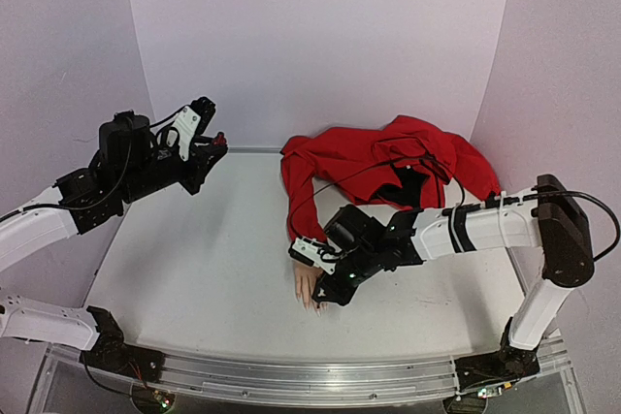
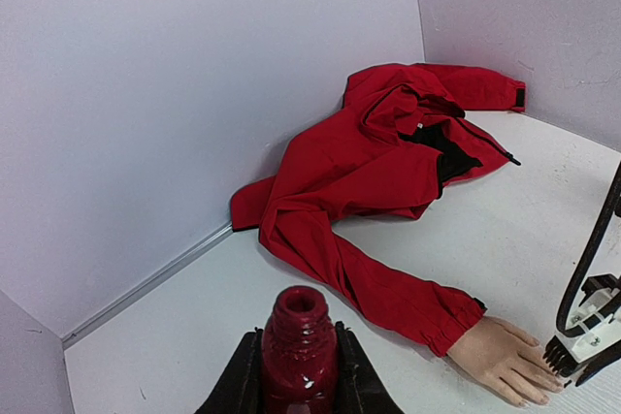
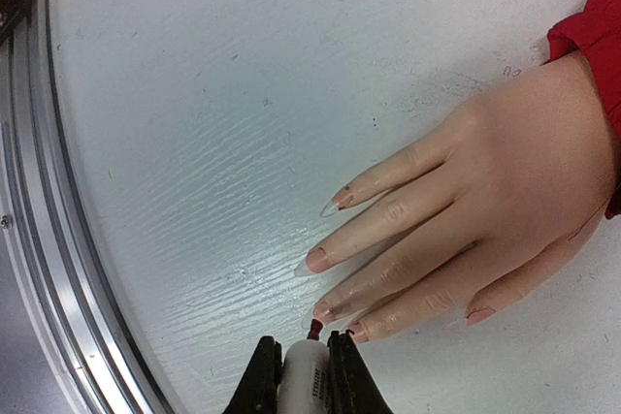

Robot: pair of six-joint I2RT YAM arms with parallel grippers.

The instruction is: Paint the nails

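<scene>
Left pincer (image 2: 299, 385) clenched on open dark-red polish bottle (image 2: 299, 336), raised at rear left of bench (image 1: 194, 259). Right pincer (image 3: 303, 366) clenched on white cap (image 3: 303, 385). Brush tip (image 3: 315, 329) is just beside the middle-finger tip; contact cannot be told. The nails (image 3: 316, 260) are on the mannequin hand (image 3: 485, 191), which lies palm down near the bench's front edge. Red sleeve (image 3: 592, 36) at wrist.
</scene>
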